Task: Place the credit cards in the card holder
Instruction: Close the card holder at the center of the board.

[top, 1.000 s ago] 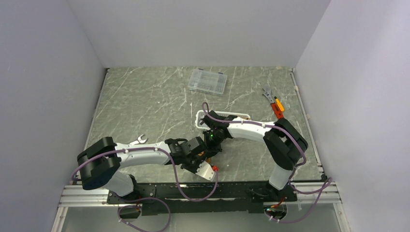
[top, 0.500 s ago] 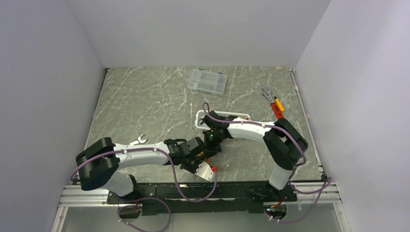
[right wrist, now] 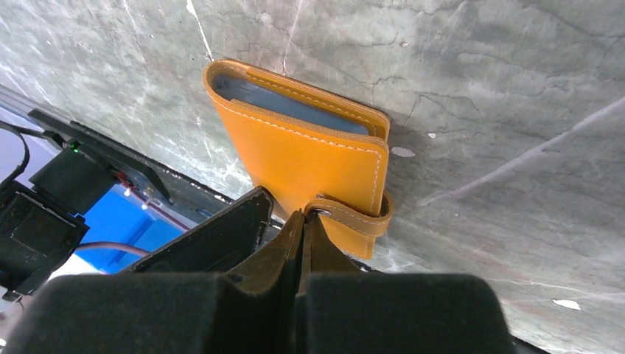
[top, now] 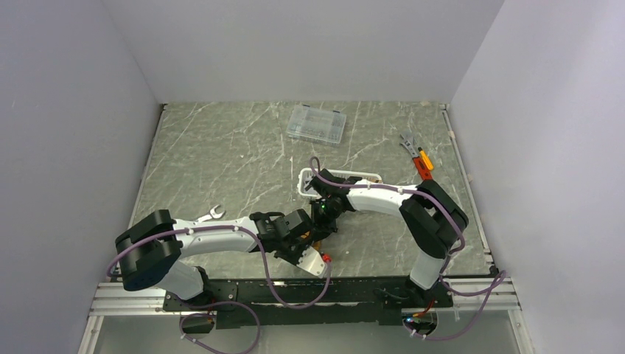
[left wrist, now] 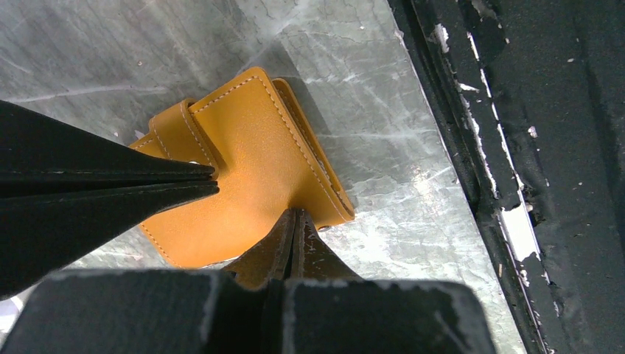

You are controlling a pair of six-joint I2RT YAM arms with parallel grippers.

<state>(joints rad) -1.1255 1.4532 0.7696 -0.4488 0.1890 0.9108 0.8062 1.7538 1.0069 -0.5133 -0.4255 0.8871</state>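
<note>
The card holder [left wrist: 243,169] lies folded shut on the marbled counter [top: 221,162], close to its near edge and the black rail in front of the arm bases, with its strap wrapped over the open side. Both arms reach in to meet over it, so the top view hides nearly all of it under the two wrists. The left claw [left wrist: 295,215] is clenched, fingers pressed flat together, its tip resting on the holder's edge by one corner. The right claw [right wrist: 306,215] is clenched too, its tip set on the end of the strap; I cannot tell whether it pinches the strap or only presses on it. A grey-blue layer shows inside the fold, and I cannot tell whether it is a card. Farther back stand a white basket [top: 339,179] and a clear compartment box [top: 316,124].
</note>
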